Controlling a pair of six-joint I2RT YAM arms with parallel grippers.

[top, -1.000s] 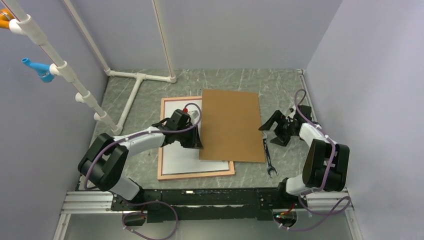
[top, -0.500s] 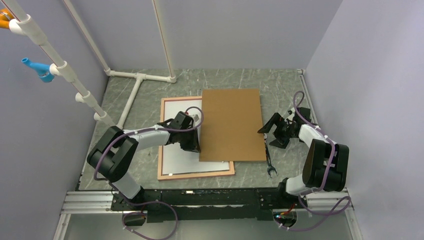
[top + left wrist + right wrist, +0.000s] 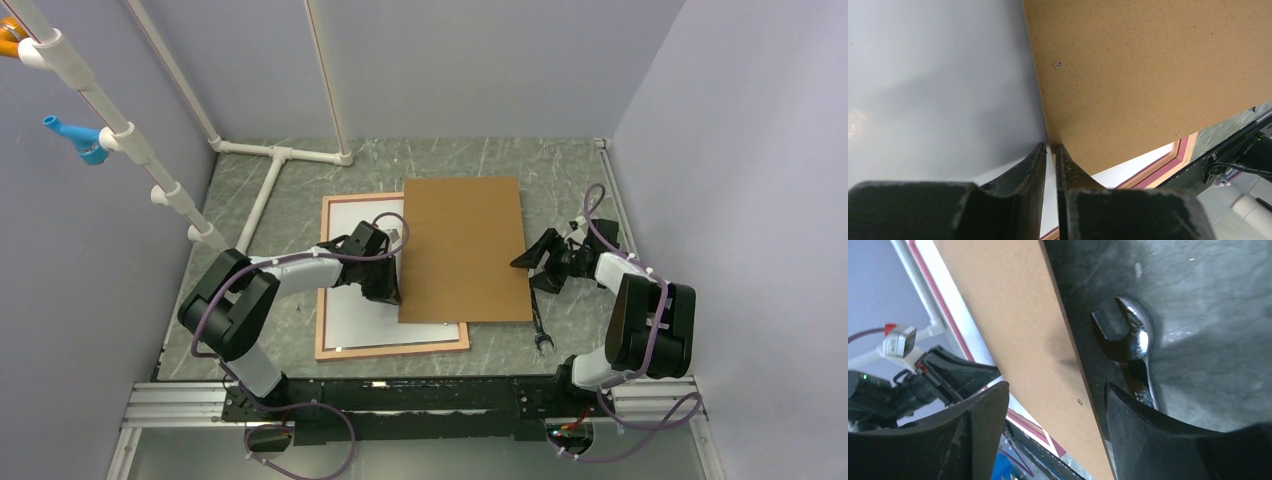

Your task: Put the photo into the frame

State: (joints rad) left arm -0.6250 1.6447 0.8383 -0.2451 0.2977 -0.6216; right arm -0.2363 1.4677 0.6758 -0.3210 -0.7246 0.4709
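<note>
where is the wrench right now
In the top view, the wrench lies on the table at right, along the brown board's right edge, with the right claw over its far end.

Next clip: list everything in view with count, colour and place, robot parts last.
frame: 1, pinkish wood, flat on the table left of centre
photo: 1, white side up, lying inside the frame, right part under the board
board: 1, brown, centre, overlapping the frame's right side
wrench: 1, metal, on the table just right of the board
pipes: several, white, back left
blue piece: 1, on the left pipe
orange piece: 1, top left corner, cut off
table: 1, grey marbled
rail: 1, silver, near edge
left gripper: black, pinched on the board's left edge
right gripper: black, open, at the board's right edge
</note>
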